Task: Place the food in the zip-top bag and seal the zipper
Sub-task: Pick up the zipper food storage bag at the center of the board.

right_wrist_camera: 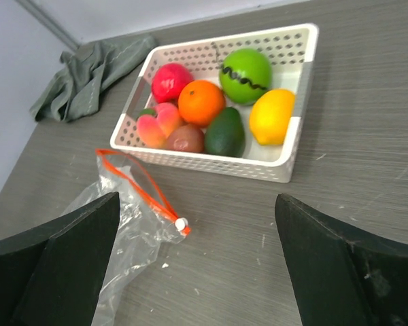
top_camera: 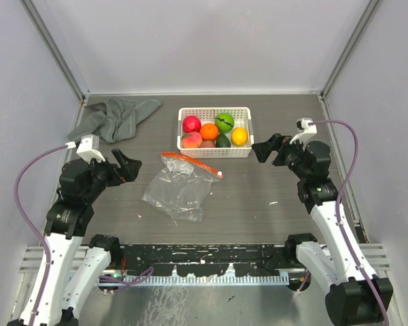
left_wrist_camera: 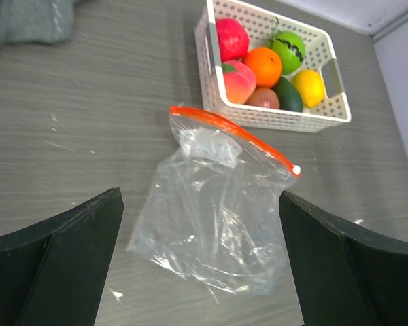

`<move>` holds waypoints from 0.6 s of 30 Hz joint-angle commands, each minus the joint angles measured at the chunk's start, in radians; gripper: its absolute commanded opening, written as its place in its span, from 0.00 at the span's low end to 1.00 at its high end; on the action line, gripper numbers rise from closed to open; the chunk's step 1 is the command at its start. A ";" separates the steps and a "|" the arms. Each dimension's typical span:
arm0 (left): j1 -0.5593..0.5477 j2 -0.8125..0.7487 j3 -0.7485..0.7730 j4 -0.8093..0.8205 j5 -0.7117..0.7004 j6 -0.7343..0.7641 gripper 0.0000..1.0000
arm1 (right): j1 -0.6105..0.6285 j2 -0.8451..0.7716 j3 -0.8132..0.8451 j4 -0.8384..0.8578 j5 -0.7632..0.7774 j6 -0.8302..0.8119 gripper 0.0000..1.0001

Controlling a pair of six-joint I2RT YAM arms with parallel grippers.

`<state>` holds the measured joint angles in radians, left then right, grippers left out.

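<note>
The food, several small toy fruits such as a red one [top_camera: 192, 124], an orange one [right_wrist_camera: 200, 102] and a yellow one [top_camera: 239, 136], lies in a white lattice basket [top_camera: 214, 153]. The clear zip-top bag [top_camera: 180, 189] lies flat and crumpled on the table just in front of the basket. Its orange-red zipper [top_camera: 190, 161] stands agape, with the white slider [right_wrist_camera: 181, 223] at its right end. My left gripper [top_camera: 126, 166] hovers open to the left of the bag, which shows between its fingers [left_wrist_camera: 88, 244]. My right gripper [top_camera: 266, 149] is open beside the basket's right end.
A grey cloth [top_camera: 115, 115] is bunched at the back left corner. Grey walls with metal rails close in the table on three sides. Bare wood-grain table [top_camera: 258, 197] stretches between the bag and the right arm.
</note>
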<state>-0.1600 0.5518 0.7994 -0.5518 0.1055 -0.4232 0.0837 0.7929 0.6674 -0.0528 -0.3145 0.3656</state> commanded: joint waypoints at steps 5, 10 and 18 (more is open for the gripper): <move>-0.015 0.143 -0.043 0.026 0.170 -0.168 0.98 | 0.147 0.150 0.012 0.108 -0.170 -0.023 1.00; -0.082 0.235 -0.098 0.091 0.180 -0.215 0.98 | 0.302 0.284 0.016 0.181 -0.147 -0.039 0.99; -0.252 0.329 -0.163 0.189 0.033 -0.257 0.99 | 0.438 0.533 0.096 0.268 -0.150 -0.087 0.96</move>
<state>-0.3691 0.8631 0.6479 -0.4828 0.2066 -0.6456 0.4843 1.2591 0.6807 0.1062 -0.4561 0.3271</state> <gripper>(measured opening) 0.986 0.968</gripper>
